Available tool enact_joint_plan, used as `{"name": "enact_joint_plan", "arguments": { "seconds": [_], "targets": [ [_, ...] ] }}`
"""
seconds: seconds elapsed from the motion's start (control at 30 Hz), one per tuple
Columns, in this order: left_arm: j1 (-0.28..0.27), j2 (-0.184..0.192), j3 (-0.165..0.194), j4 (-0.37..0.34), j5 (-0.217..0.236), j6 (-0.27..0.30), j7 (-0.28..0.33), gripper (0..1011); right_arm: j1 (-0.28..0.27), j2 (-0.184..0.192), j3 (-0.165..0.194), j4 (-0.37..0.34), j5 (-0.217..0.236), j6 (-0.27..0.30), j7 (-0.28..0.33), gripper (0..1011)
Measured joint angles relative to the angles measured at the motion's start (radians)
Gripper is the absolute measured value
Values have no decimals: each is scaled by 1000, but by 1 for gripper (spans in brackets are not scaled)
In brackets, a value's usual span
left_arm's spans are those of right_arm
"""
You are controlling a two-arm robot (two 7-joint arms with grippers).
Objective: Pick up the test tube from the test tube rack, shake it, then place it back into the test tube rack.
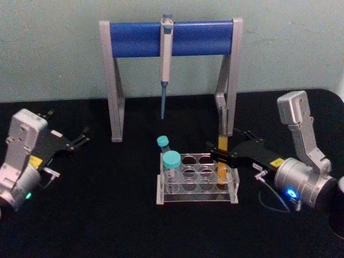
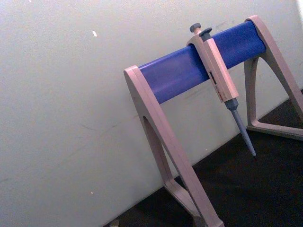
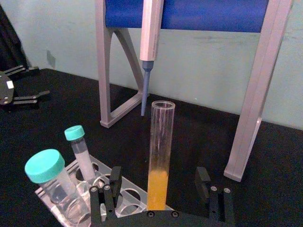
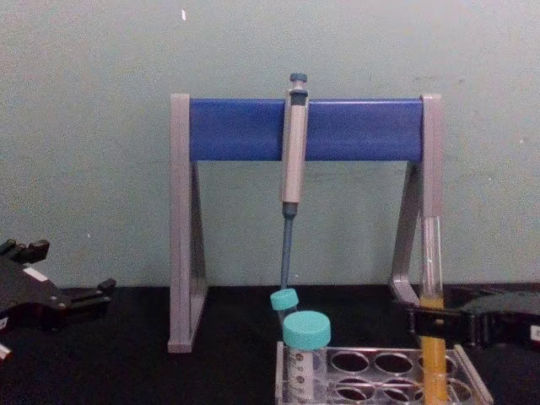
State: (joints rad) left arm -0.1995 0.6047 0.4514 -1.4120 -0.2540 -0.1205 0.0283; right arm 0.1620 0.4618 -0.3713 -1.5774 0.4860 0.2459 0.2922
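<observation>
The black table (image 1: 107, 226) carries everything, and at its far edge against the pale wall stands the grey pipette stand (image 1: 140, 37) with its blue crossbar. The right arm reaches in from the right, and the right gripper (image 1: 220, 153) sits level with the rack's right end. Its fingers (image 3: 203, 182) are spread to either side of the tube, with a clear gap on each side, so they touch nothing. The left gripper (image 1: 81, 137) rests well apart at the table's left side, its fingers also apart and holding nothing. The test tube rack (image 1: 198, 200) stands in the middle of the table, in front of the stand. The test tube (image 3: 161, 142) stands upright in a hole in the rack's right-hand column, rising far above the top plate, its lower part filled with orange-yellow liquid. A grey-blue pipette (image 1: 165, 59) hangs from the crossbar, tip pointing down. At the rack's left end stand a wide teal-capped vial (image 1: 172, 166) and, just behind it, a narrower teal-capped vial (image 1: 164, 145) that leans a little.
</observation>
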Motion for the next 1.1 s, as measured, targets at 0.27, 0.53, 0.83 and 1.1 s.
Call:
{"name": "enact_joint_plan", "arguments": {
  "seconds": [0.27, 0.53, 0.83, 1.1],
  "targets": [
    [0, 0, 0, 0, 0, 0, 0, 1001, 13, -21, 0, 18, -10, 7, 3, 1000],
    [0, 0, 0, 0, 0, 0, 0, 1001, 13, -21, 0, 18, -10, 8, 3, 1000],
    [0, 0, 0, 0, 0, 0, 0, 1001, 13, -20, 0, 18, -10, 7, 3, 860],
    [0, 0, 0, 0, 0, 0, 0, 1001, 13, -19, 0, 17, -10, 7, 3, 619]
  ]
}}
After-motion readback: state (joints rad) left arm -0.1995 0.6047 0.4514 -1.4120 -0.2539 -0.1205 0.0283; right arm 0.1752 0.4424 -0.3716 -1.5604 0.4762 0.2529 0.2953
